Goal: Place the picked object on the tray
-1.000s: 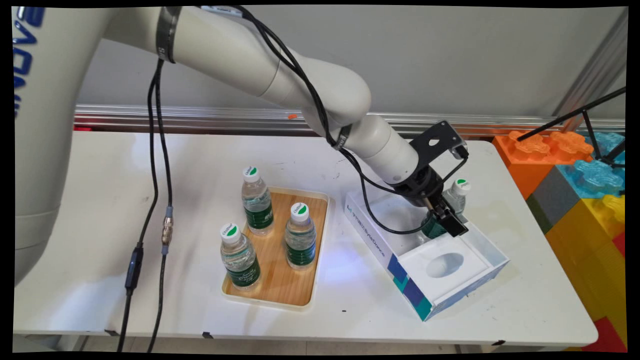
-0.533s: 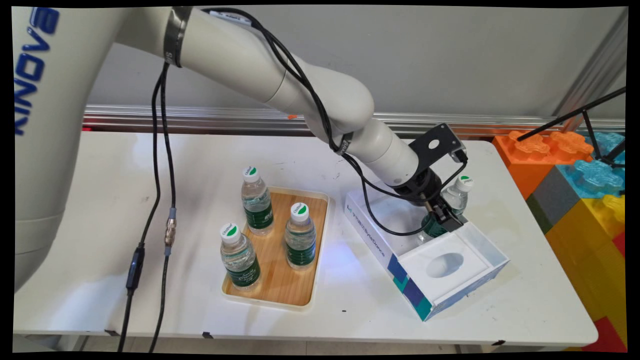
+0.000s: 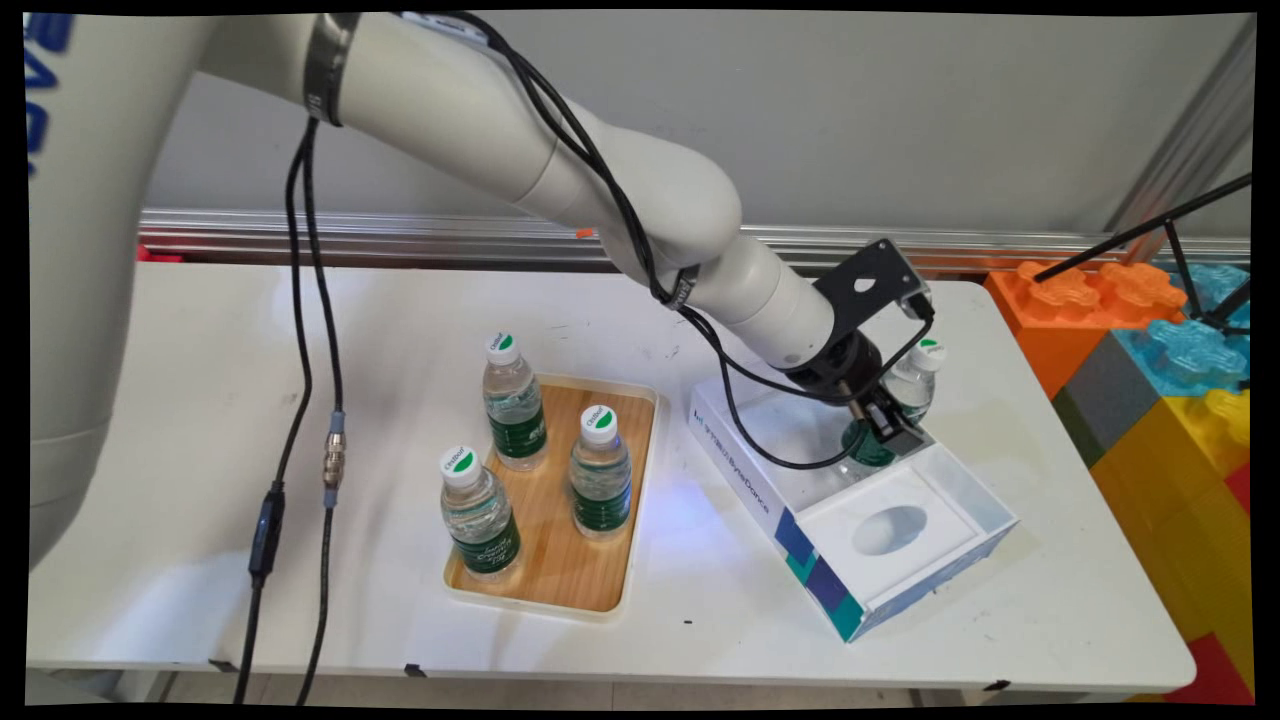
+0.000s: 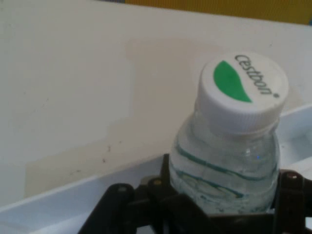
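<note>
My gripper (image 3: 880, 430) is shut on a small clear water bottle (image 3: 912, 385) with a white cap and a green label, holding it low on its body. The bottle leans a little and stands at the far end of an open white box (image 3: 757, 497) on the right of the table. In the hand view the bottle (image 4: 229, 161) fills the gap between the black fingers (image 4: 291, 187), its cap tipped to the right, with the box's white wall (image 4: 73, 187) behind it. The box's near half holds a white insert with an oval hollow (image 3: 888, 528).
A wooden tray (image 3: 652, 440) left of the box carries three more upright water bottles (image 3: 515, 405) (image 3: 600, 470) (image 3: 480, 515). Black cables (image 3: 300, 400) hang over the table's left part. Big coloured blocks (image 3: 1150, 340) and a black stand's legs (image 3: 1140, 235) stand off the table's right end.
The gripper and the bottle in it have shifted slightly away from the camera; the bottle's cap now sits higher in the main view. Nothing else has moved.
</note>
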Motion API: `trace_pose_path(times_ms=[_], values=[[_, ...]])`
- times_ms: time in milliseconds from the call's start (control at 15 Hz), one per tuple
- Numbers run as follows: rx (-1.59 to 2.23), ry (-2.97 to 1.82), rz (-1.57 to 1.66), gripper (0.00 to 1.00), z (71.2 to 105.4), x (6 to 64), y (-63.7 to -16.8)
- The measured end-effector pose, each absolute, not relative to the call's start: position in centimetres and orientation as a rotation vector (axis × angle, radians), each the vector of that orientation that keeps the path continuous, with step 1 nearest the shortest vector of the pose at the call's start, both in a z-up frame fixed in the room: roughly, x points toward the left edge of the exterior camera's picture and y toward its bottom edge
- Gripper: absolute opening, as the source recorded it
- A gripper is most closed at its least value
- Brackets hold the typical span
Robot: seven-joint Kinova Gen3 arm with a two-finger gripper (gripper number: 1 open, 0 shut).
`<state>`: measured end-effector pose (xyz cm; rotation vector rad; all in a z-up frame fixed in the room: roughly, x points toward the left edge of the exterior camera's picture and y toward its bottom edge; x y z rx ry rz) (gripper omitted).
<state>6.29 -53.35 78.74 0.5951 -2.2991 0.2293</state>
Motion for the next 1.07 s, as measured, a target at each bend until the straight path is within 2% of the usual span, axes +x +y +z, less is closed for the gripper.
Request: trace_pose_path(times_ms=[533, 1067], values=[[0.624, -2.244, 0.24, 0.0, 85.0, 8.1, -51.7], [0.598, -2.261, 0.26, 0.0, 92.3, 14.4, -48.7]])
